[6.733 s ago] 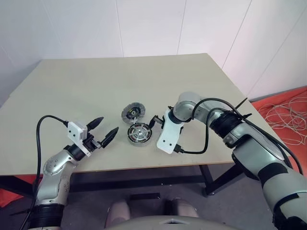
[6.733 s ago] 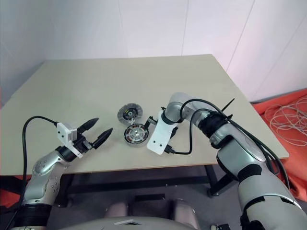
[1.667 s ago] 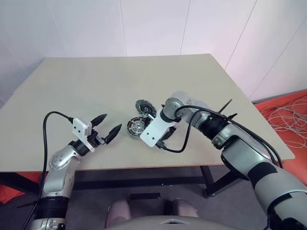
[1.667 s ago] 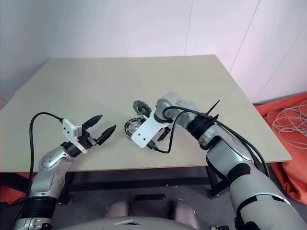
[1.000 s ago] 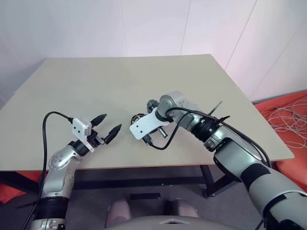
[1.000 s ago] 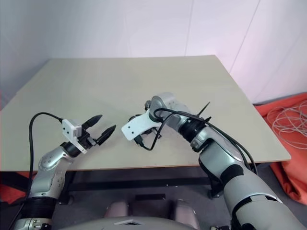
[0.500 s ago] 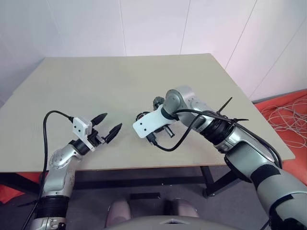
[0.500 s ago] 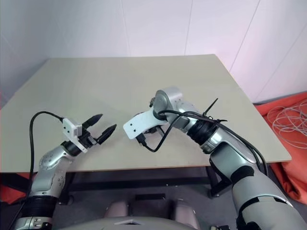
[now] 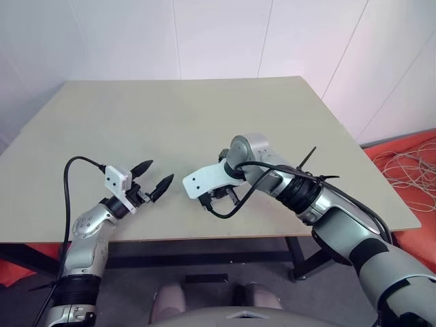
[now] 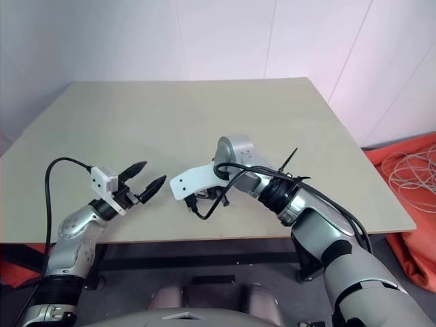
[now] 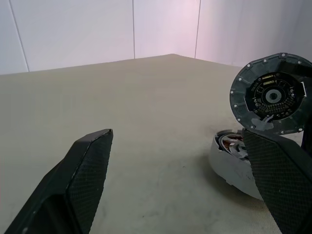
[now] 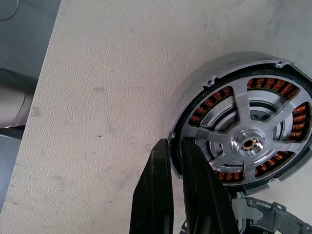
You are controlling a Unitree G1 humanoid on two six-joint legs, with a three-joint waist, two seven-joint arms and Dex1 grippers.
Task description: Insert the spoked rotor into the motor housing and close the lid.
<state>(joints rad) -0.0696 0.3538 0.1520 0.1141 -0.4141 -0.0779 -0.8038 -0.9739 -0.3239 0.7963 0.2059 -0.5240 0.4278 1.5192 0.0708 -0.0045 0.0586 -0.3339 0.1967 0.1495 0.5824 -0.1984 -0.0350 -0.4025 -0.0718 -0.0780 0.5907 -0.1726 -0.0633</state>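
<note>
1. Left claw (image 9: 158, 179): hovers over the near part of the counter (image 9: 136, 129), well to the left of the motor housing. Fingers spread wide, nothing between them.
2. Right claw (image 12: 175, 146): points steeply down just above the motor housing (image 12: 243, 141). Its two black fingers are pressed nearly together, clamped on the motor housing's rim (in the right wrist view only a sliver of the lid's rim sits at the finger roots).
3. Lid: stands on edge on the counter, right beside the motor housing. In the left wrist view its dark face with a ring of small rim screws and a light centre is turned toward the left claw.
4. Motor housing: lies flat on the counter, under the right claw. Copper-brown windings show through the gaps around its ring.
5. Spoked rotor (image 12: 253, 139): already seated inside the motor housing, silver spokes running from the central hub to the rim, lying over the windings.
6. Beyond the motor housing the counter runs back to a white panelled wall (image 9: 218, 34).
</note>
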